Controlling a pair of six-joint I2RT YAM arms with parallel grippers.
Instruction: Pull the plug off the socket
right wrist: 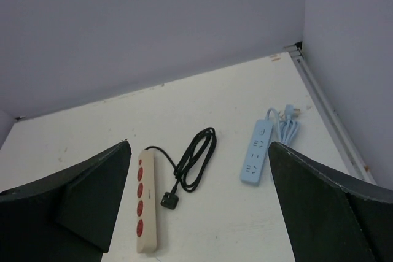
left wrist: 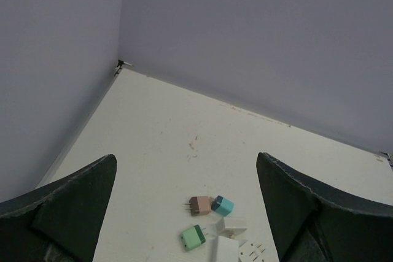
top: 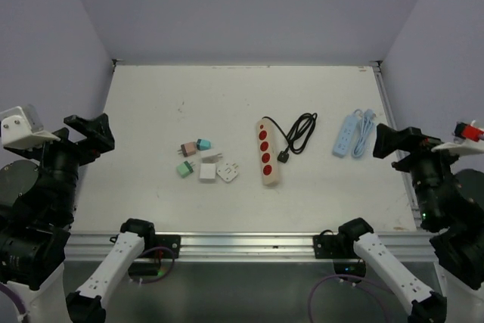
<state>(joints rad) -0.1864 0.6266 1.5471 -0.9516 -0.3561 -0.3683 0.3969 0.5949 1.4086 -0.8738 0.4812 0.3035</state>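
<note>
Plug (top: 283, 156) beside strip (top: 267, 152) — well apart from right gripper (top: 389, 141); left gripper (top: 94, 132) farther.

Desk (top: 151, 104): white, walled left, right and far.
Beige power strip (top: 268, 152): centre, four red sockets facing up.
Black cable (top: 301, 131): coiled just right of it; black plug (top: 283, 157) lying on the desk beside the strip.
Blue power strip (top: 345, 135): far right.
Small adapters (top: 206, 160): clustered left of centre.
Left gripper (top: 100, 134), right gripper (top: 383, 141): at the side edges, apart from all items.
</note>
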